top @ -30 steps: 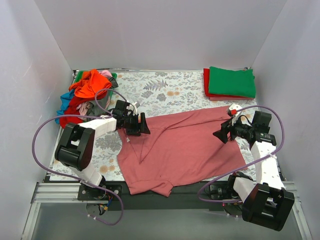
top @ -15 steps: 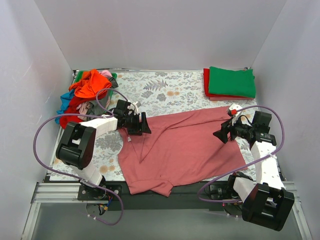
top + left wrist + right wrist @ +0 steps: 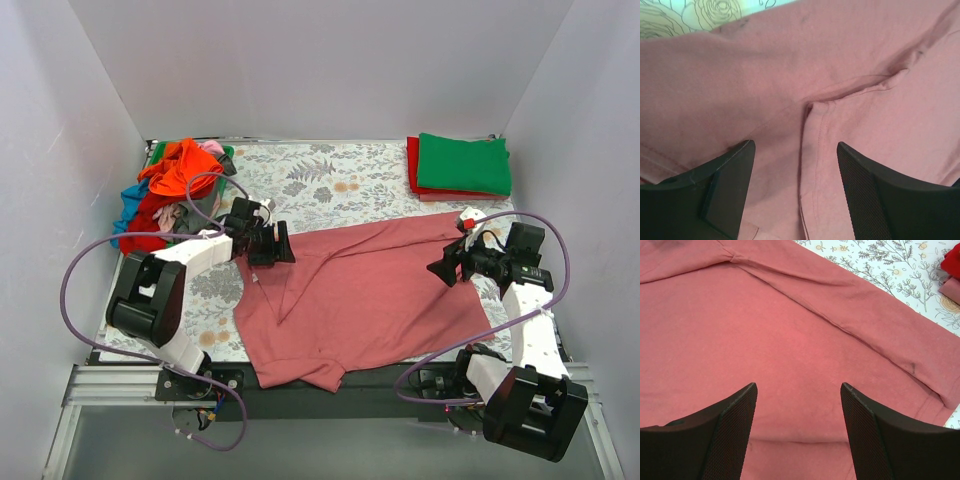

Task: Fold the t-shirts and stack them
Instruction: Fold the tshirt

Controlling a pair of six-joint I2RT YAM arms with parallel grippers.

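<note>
Top external: left claw (image 3: 280, 245) edged leftward; dusty-rose shirt (image 3: 380, 290) unmoved.

**Pale booth, printed table top**

I see three plain pale walls (image 3: 320, 70) boxing in the table: one far ahead of both sets of jaws, one outboard of the left gripper (image 3: 284, 244), and one outboard of the right gripper (image 3: 438, 268). A floral-and-fern covering (image 3: 330, 180) spreads out ahead of the jaws. Behind them, at the near edge, run a black strip (image 3: 385, 378) and an aluminium rail (image 3: 110, 385), with grey floor (image 3: 330, 450) below. The light is soft and even.
</note>
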